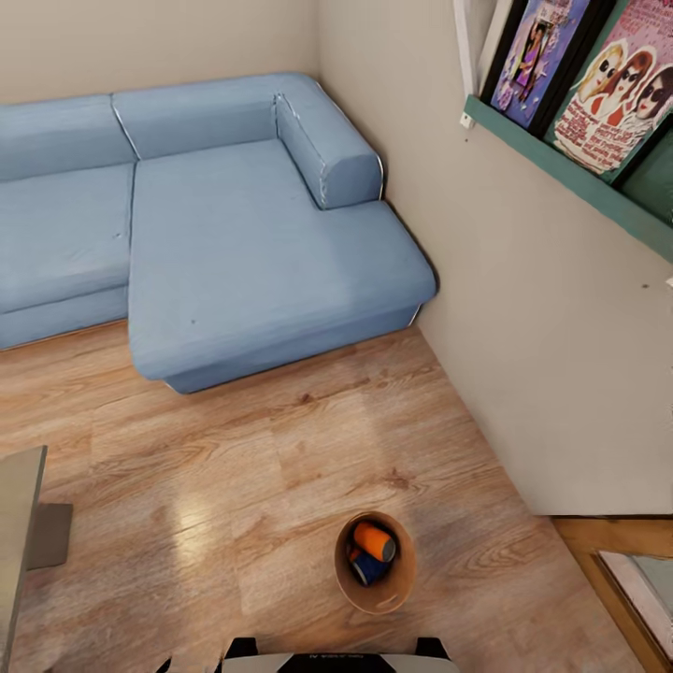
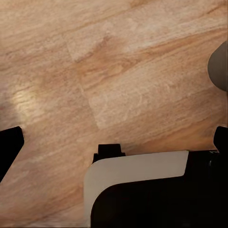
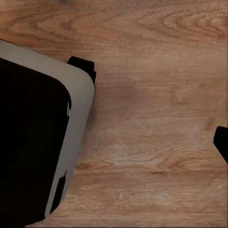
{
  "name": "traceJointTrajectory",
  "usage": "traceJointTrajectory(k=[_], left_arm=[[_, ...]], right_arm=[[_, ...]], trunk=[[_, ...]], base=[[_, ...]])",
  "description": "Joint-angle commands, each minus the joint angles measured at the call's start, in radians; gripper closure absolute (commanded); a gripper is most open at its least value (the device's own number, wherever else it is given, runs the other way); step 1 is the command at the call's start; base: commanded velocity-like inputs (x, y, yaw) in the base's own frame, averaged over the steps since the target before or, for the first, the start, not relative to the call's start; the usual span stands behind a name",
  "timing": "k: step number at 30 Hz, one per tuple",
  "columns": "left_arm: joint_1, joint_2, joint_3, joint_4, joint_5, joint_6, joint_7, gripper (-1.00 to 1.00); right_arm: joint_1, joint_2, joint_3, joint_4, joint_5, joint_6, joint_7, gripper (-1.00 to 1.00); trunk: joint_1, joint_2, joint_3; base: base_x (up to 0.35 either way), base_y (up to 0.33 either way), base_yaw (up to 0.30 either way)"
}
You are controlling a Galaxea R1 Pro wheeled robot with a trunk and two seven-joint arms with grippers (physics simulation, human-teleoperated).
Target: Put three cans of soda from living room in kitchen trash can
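sofa (image 1: 234, 234): light blue, faint silver piping at seams
floor (image 1: 234, 449): warm tan wood planks, darker grain swirls, pale glare patch
walls (image 1: 523, 327): plain beige
shelf (image 1: 570, 178): teal green
posters (image 1: 608, 84): pink and purple prints, black frames
bin (image 1: 397, 584): copper-brown inside
orange can (image 1: 374, 541): orange, lying over a dark blue can (image 1: 367, 568)
robot base (image 3: 42, 137): black with pale grey edge
table edge (image 1: 19, 533): grey

A small round tapered bin with a copper-brown inside (image 1: 376, 584) stands upright on the warm wood-plank floor (image 1: 234, 467), well apart from the light blue corner sofa (image 1: 234, 243). Inside it lie an orange cylindrical soda can (image 1: 375, 541) and, just below and touching it, a dark blue can (image 1: 365, 567).
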Motion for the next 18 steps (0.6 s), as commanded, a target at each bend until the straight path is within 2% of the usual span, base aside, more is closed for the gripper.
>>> traceJointTrajectory(k=[1, 7, 11, 13, 18], left_arm=[[0.000, 0.000, 0.000, 0.013, 0.000, -0.007, 0.000, -1.00], [0.000, 0.003, 0.000, 0.081, 0.000, -0.056, 0.000, -1.00], [0.001, 0.009, -0.001, 0.118, 0.000, -0.098, 0.001, -1.00], [0.007, 0.011, -0.001, 0.129, 0.001, -0.111, 0.001, -1.00], [0.023, 0.011, 0.000, 0.133, 0.003, -0.118, 0.002, -1.00]], right_arm=[[0.000, 0.000, -0.001, 0.009, -0.001, -0.003, -0.003, -1.00], [0.000, -0.002, -0.013, 0.059, -0.005, -0.012, -0.011, -1.00], [0.000, 0.003, -0.048, 0.074, -0.006, -0.019, -0.012, -1.00], [0.000, 0.005, -0.060, 0.089, -0.007, -0.074, -0.012, -1.00], [0.000, 0.001, -0.066, 0.151, -0.007, -0.125, -0.012, -1.00]], trunk=[[-0.004, 0.007, 0.003], [-0.027, 0.049, 0.022], [-0.042, 0.077, 0.036], [-0.050, 0.091, 0.044], [-0.069, 0.126, 0.067]], base=[[0.000, 0.000, 0.000], [0.000, 0.000, 0.000], [0.000, 0.000, 0.000], [0.000, 0.000, 0.000], [0.000, 0.000, 0.000]])
